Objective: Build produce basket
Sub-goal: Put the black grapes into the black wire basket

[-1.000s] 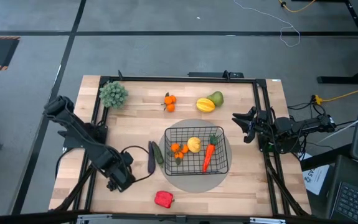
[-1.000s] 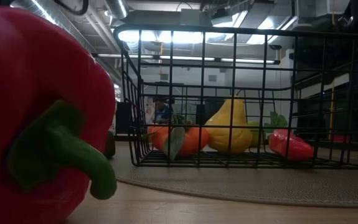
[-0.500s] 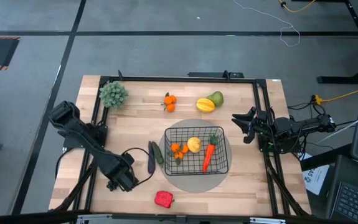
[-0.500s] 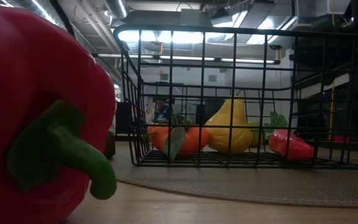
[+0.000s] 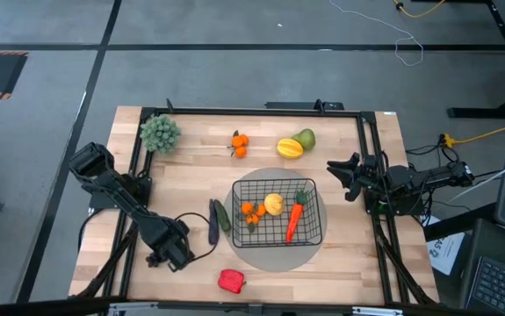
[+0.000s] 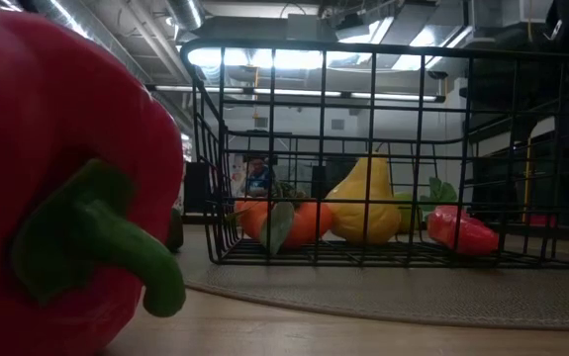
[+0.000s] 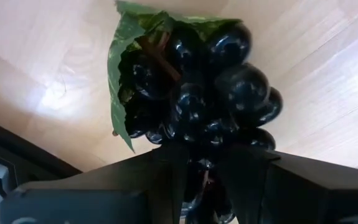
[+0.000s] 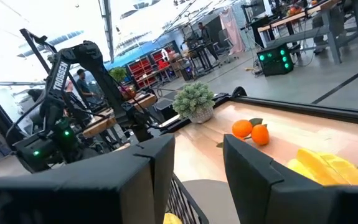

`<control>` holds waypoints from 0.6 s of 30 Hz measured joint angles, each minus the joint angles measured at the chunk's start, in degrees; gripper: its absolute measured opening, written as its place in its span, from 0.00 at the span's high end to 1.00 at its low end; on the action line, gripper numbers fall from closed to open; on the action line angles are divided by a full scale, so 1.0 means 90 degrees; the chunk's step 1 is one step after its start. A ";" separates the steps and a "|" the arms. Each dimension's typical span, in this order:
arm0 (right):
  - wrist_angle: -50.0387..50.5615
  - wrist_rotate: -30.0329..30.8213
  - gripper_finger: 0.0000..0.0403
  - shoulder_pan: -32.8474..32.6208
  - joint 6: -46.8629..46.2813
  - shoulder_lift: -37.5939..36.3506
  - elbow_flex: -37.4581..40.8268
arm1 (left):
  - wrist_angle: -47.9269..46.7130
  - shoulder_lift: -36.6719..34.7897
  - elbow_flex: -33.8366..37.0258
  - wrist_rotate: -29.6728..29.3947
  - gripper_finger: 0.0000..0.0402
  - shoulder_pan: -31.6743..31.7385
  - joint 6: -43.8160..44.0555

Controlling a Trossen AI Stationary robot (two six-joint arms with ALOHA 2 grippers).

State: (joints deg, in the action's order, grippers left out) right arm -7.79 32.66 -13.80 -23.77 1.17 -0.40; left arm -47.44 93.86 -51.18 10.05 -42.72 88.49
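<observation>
Basket [image 5: 278, 213], centre frame, holds carrot [image 5: 294, 219], an orange cluster [image 5: 252, 211] and a yellow fruit [image 5: 273, 204]. Left gripper [image 5: 171, 253], lower left, is coming down over the grapes [image 7: 203, 93]. Right gripper [image 5: 347, 178] waits with fingers apart. Pepper [image 5: 231, 281], eggplant [image 5: 212, 223], cucumber [image 5: 224, 216] and the upper-centre fruits remain outside.

Beside the black wire-mesh basket [image 5: 278, 211], a red pepper [image 5: 231, 281] is showing its green stem. Inside the basket, an orange carrot [image 5: 294, 219], orange clusters [image 5: 252, 211] and a yellow fruit [image 5: 273, 204] are glowing. Glossy dark grapes [image 7: 210, 99] are wearing a green leaf.
</observation>
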 joint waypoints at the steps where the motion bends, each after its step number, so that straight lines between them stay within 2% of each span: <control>1: 0.0000 -0.0026 0.67 0.0000 -0.0002 -0.0002 -0.0002 | -0.0028 0.0002 0.0028 0.0004 0.79 0.0000 0.0000; 7: -0.0002 -0.0463 0.67 0.0002 -0.0005 -0.0002 -0.0002 | 0.0007 0.0012 0.0078 0.0001 0.79 -0.0029 -0.0039; 15: -0.0002 -0.0488 0.67 0.0000 -0.0019 -0.0002 -0.0002 | -0.0039 0.0022 0.0085 -0.0054 0.79 -0.0032 -0.0008; 18: -0.0002 -0.0488 0.67 0.0000 -0.0019 -0.0002 0.0000 | -0.0069 0.0022 0.0085 -0.0054 0.84 -0.0019 0.0314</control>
State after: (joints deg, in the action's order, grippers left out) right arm -7.81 28.27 -13.80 -23.94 1.15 -0.40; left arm -48.06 94.06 -50.41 9.56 -42.89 91.31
